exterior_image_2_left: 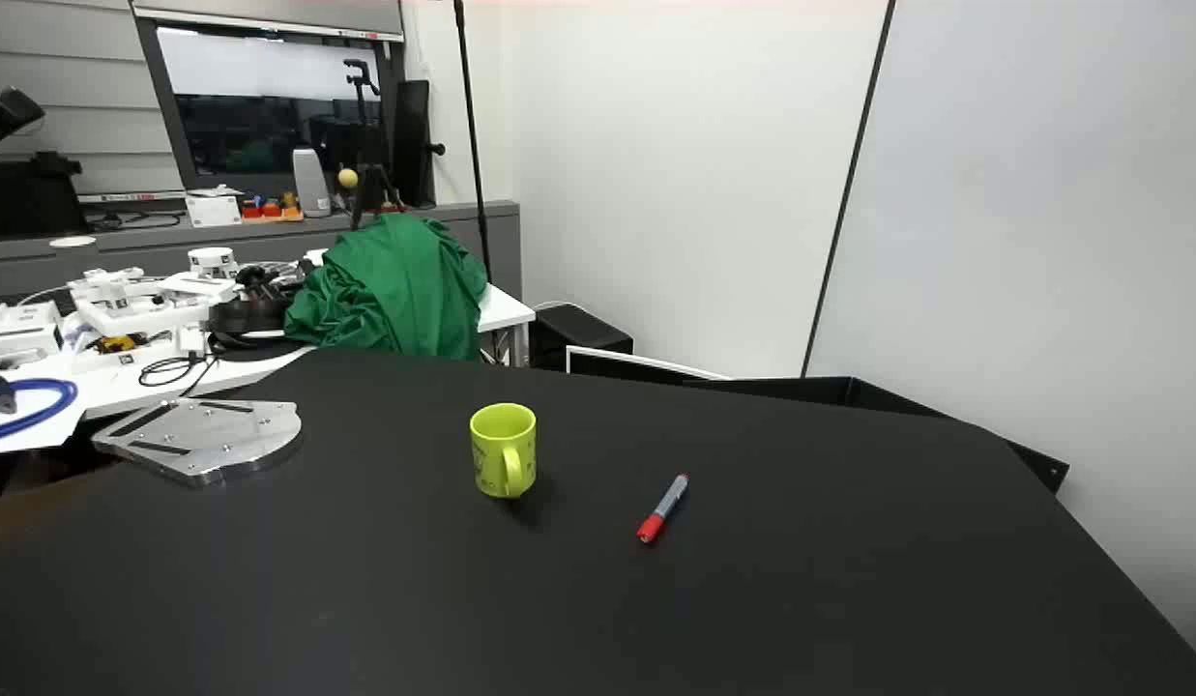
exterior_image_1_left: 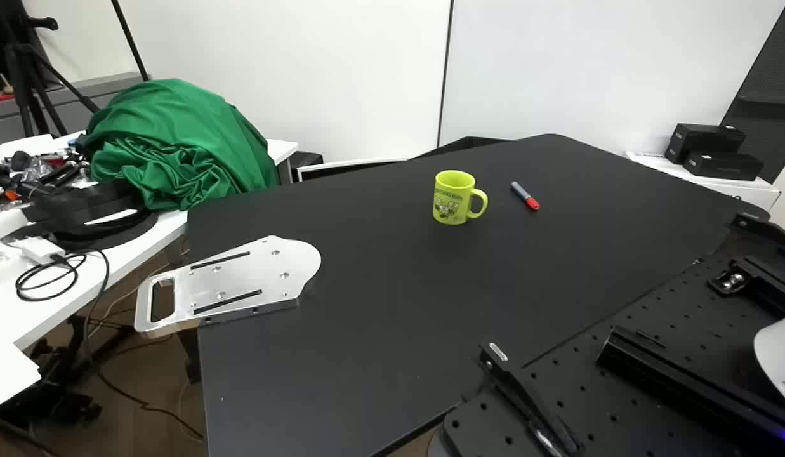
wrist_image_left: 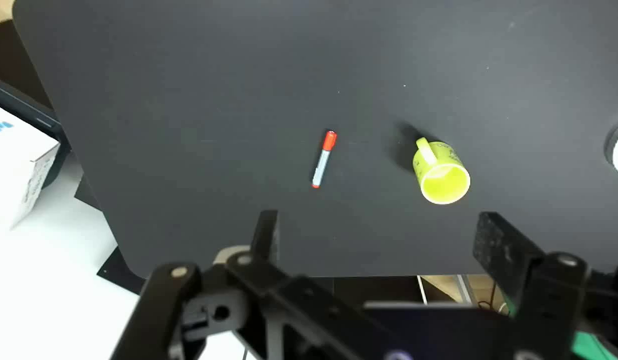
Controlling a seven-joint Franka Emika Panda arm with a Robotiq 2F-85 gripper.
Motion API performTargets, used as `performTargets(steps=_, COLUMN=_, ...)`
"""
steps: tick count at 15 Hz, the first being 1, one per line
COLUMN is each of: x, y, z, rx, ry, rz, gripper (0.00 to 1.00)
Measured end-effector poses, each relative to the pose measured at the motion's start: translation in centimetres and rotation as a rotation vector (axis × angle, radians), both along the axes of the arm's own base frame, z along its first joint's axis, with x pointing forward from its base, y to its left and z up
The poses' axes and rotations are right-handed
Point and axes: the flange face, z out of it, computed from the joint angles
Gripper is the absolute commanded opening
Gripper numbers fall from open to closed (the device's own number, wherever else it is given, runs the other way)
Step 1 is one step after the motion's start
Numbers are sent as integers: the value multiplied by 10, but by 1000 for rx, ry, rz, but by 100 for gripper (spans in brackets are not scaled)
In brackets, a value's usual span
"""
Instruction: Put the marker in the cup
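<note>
Marker (wrist_image_left: 323, 160), red-capped with grey barrel, lay flat on black table (wrist_image_left: 189, 100), near cup (wrist_image_left: 441, 172) but apart. Yellow-green cup stood upright. Gripper (wrist_image_left: 377, 227) was spread wide in wrist view. Farther out, silver plate (exterior_image_1_left: 249, 276) sat at black table's edge; green cloth (exterior_image_1_left: 176, 139) lay heaped on neighbouring white table (exterior_image_1_left: 138, 240).

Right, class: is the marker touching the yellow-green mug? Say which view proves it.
Apart. The wrist view plainly shows black tabletop between the marker and the mug; both exterior views show the gap too.
</note>
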Motion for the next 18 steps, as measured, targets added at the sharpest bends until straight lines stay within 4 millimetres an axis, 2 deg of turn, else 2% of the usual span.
performTargets(steps=10, x=0, y=0, z=0, rx=0, ry=-1, rz=0, gripper=100)
performTargets(steps=12, x=5, y=0, z=-1, rx=-5, ry=-10, rz=4, gripper=100)
performTargets(steps=15, x=36, y=0, z=-16, rx=-23, ry=-42, rz=23, gripper=100)
performTargets(steps=18, x=86, y=3, z=-51, rx=-40, ry=-56, rz=44, gripper=100)
